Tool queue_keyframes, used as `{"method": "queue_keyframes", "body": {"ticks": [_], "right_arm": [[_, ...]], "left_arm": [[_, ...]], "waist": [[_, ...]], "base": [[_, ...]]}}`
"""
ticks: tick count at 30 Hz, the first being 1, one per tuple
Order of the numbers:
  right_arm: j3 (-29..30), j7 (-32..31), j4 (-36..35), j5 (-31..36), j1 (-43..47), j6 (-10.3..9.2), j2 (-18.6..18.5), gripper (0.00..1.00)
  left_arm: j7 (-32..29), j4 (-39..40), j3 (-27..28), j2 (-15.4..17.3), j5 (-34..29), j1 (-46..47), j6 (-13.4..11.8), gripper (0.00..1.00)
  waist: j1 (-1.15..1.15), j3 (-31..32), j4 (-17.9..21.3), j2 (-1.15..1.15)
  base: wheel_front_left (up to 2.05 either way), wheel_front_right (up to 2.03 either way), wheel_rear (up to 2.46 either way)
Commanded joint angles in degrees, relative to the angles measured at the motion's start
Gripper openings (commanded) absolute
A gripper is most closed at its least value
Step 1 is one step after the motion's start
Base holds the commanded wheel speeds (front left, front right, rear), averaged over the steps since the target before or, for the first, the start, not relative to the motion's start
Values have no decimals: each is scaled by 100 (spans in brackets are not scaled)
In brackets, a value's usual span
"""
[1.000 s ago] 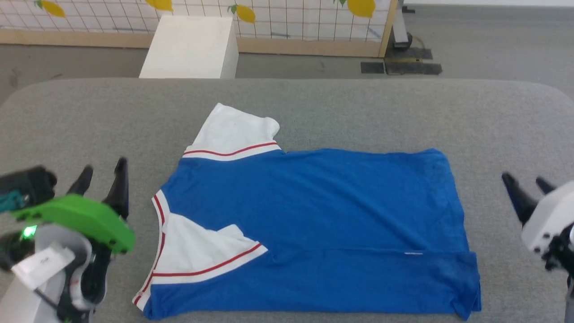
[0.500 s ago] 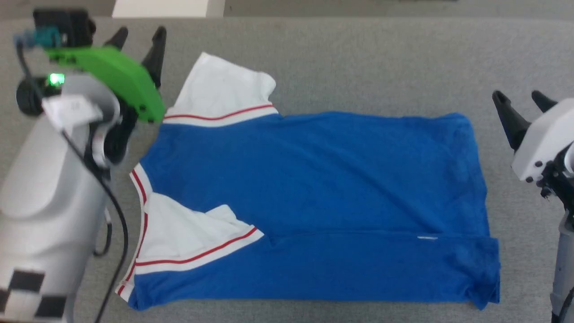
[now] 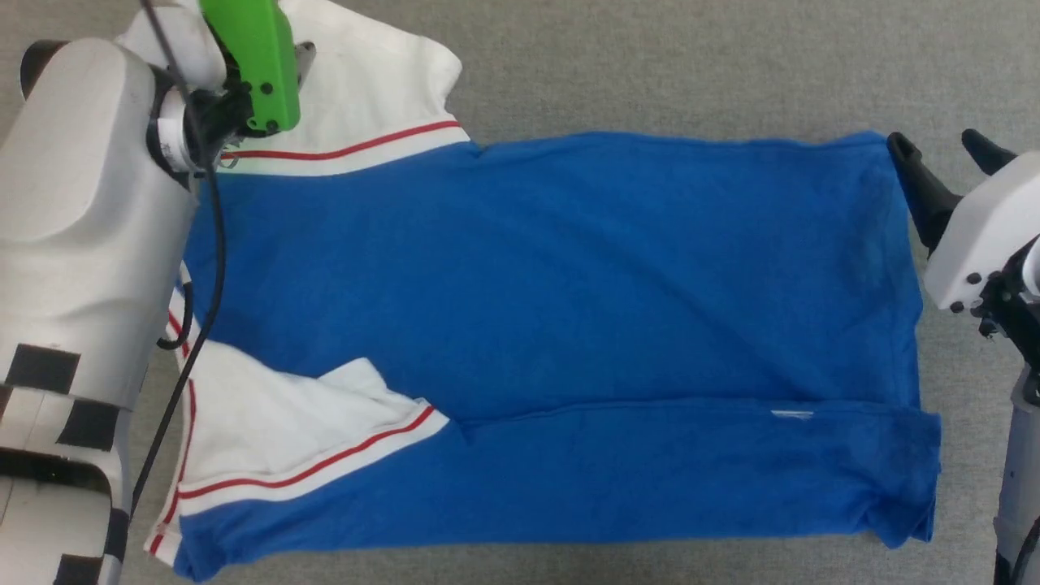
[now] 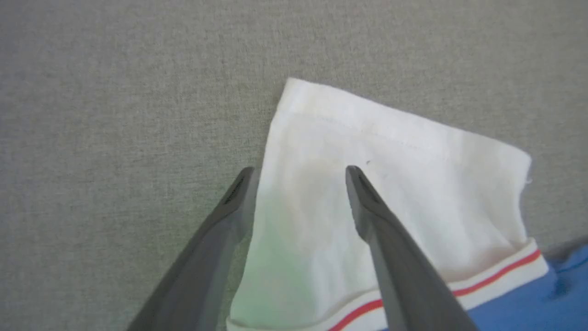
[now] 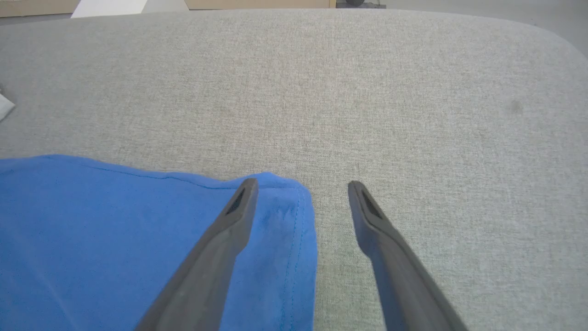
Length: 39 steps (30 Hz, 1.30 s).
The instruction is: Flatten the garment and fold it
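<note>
Grey woven table (image 3: 650,65), with the garment (image 3: 528,284) spread across most of the head view, lower strip and lower-left sleeve (image 3: 284,431) turned inward. Left gripper (image 4: 299,170) spread wide over the upper-left white sleeve (image 4: 390,184), one tip off its edge. Right gripper (image 5: 302,183) likewise agape, straddling the upper-right hem corner (image 5: 285,202). Likely trouble: pinching one layer only, or pulling unevenly and dragging the folded strip askew.
</note>
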State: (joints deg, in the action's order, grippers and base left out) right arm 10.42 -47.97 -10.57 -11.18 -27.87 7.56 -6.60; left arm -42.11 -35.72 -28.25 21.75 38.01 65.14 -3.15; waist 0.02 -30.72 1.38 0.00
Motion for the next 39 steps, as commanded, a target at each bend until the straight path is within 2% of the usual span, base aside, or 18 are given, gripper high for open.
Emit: {"method": "queue_keyframes", "body": {"ticks": [1, 7, 8, 9, 10, 18, 25, 31, 39], "right_arm": [[32, 17, -54, 18, -27, -8, 21, 100], [75, 34, -146, 30, -3, -8, 50, 100], [71, 34, -158, 28, -1, -8, 57, 100], [71, 35, -169, 26, 2, -8, 67, 100], [75, 36, -176, 27, 5, -8, 71, 100], [127, 41, -109, 38, 78, -8, 15, 100], [-173, -357, 51, 190, 16, -8, -442, 100], [-867, -993, 548, 436, -308, -8, -935, 100], [-1467, -1178, 1261, 577, -615, -8, -1185, 100]], "left_arm": [[-103, -62, -69, -19, -35, 96, -22, 100], [-570, -342, -314, 5, -86, -101, -66, 100], [-564, -359, -296, -2, -56, -152, -93, 44], [-567, -372, -288, -9, -21, -212, -94, 9], [-526, -368, -268, -15, 8, -255, -91, 0], [659, -154, 285, -93, 411, -482, 57, 0], [1549, 361, 552, -19, 552, -752, 343, 0], [1914, 871, 566, 98, 439, -1023, 298, 0], [1919, 1370, 568, 160, 476, -1242, 218, 0]], "waist": [[-2, -227, 145, 0], [-2, -291, 157, 0], [-2, -295, 153, 0], [-2, -295, 145, 0], [-2, -291, 134, 0], [-2, -61, -7, 0], [-2, 216, -132, 0], [-2, 223, -226, 0], [-2, 42, -357, 0]], "base": [[0, 0, 0], [0, 0, 0], [0, 0, 0], [0, 0, 0], [0, 0, 0], [0, 0, 0], [0, 0, 0], [0, 0, 0], [0, 0, 0]]}}
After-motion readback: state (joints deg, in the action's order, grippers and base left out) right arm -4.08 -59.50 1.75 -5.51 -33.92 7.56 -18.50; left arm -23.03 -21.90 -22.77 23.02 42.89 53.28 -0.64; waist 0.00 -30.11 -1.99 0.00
